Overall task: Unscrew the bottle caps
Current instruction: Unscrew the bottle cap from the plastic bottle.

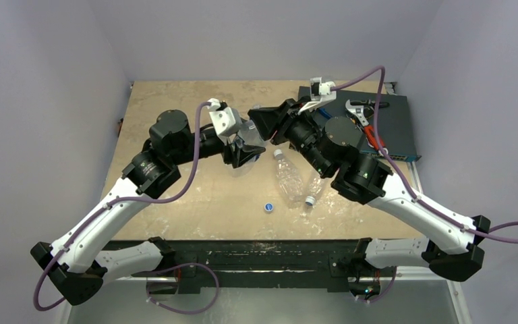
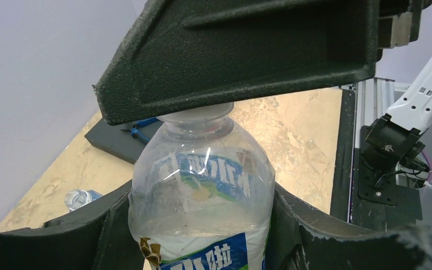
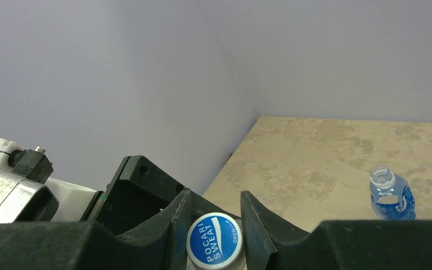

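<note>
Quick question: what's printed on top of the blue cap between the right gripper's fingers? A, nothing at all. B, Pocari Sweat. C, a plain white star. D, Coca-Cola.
B: in the right wrist view the blue cap, pinched by the right gripper on top of the labelled bottle that the left gripper holds, reads Pocari Sweat in white letters.

Above the table (image 1: 175, 101), the left arm (image 1: 104, 217) and right arm (image 1: 418, 206) are made of white links and black joints, trailed by purple cables (image 1: 376, 101).
</note>
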You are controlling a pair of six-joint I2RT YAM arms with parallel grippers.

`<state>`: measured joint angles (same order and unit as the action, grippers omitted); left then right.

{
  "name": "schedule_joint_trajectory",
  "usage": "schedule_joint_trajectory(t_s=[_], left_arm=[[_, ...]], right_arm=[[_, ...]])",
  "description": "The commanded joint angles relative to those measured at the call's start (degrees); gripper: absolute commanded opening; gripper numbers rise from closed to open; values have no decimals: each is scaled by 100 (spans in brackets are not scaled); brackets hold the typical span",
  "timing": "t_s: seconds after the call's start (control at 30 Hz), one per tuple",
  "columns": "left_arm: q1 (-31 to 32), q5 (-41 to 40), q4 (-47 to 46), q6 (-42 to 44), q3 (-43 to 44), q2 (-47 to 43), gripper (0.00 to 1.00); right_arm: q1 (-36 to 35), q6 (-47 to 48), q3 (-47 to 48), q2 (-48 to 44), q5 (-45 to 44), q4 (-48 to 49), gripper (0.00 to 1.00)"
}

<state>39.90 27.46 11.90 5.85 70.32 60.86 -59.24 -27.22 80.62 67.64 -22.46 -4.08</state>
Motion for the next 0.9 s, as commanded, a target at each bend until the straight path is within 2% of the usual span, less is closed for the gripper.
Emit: schedule_joint_trajectory(t_s=[0.0,0.07,0.1,0.17,0.3,0.4,0.53,0.73,0.87], left_arm=[[3,0,-372,-211,282,-111,38],[8,66,-373,-280,330,-89,37],[8,122,-356,-316,377,-73,37],[8,221,-308,-416,497,-41,35],[8,552,-217,-745,771,17,28],[7,1054,-123,-972,981,71,19],[9,1781,-141,-1402,1198,159,13],[6,2579,-444,-2050,1426,196,11],[1,2988,-658,-2414,1500,181,9]], right_arm=[[-26,122,-39,-189,-27,225,12],[-26,221,-31,-196,59,246,2],[-26,319,-29,-205,117,281,0],[-20,482,9,-243,295,304,0],[-17,835,142,-299,1224,381,0],[-10,1096,140,-360,2051,524,0],[26,1330,281,-329,3156,480,0],[132,1394,419,-400,4202,558,0],[480,1173,515,-440,5398,741,0]])
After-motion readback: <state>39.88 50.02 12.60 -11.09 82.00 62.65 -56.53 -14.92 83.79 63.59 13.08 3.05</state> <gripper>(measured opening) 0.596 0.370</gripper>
